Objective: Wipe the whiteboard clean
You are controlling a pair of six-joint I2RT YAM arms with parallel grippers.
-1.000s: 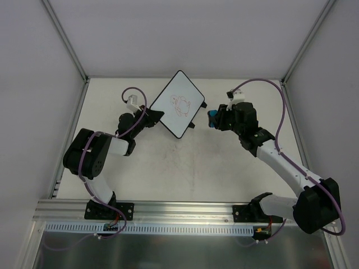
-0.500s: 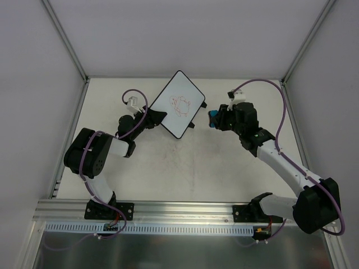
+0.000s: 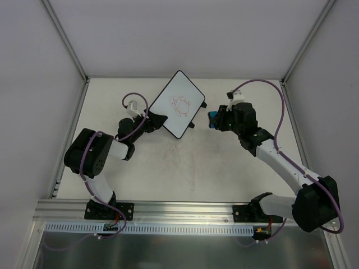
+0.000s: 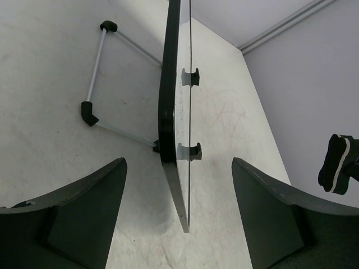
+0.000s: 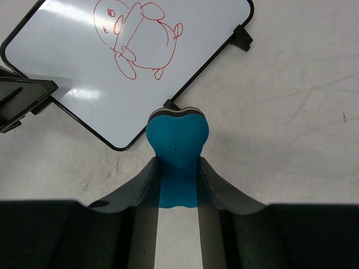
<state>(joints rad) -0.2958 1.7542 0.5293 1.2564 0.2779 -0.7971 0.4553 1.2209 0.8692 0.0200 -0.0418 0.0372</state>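
Observation:
The whiteboard sits at the back middle of the table, turned like a diamond, with a red doodle on it. My left gripper stands open around its near left corner, and the left wrist view shows the board's edge between the spread fingers, touching neither. A folding stand of silver rods shows behind the board. My right gripper is shut on a blue eraser, just off the board's near right edge and apart from it.
White walls close in the table at the back and both sides, with slanted metal posts at the corners. An aluminium rail runs along the near edge by the arm bases. Faint scuffs mark the tabletop.
My left gripper has opened around the whiteboard's corner, shifting slightly. The board has barely moved. The right arm and eraser have stayed put.

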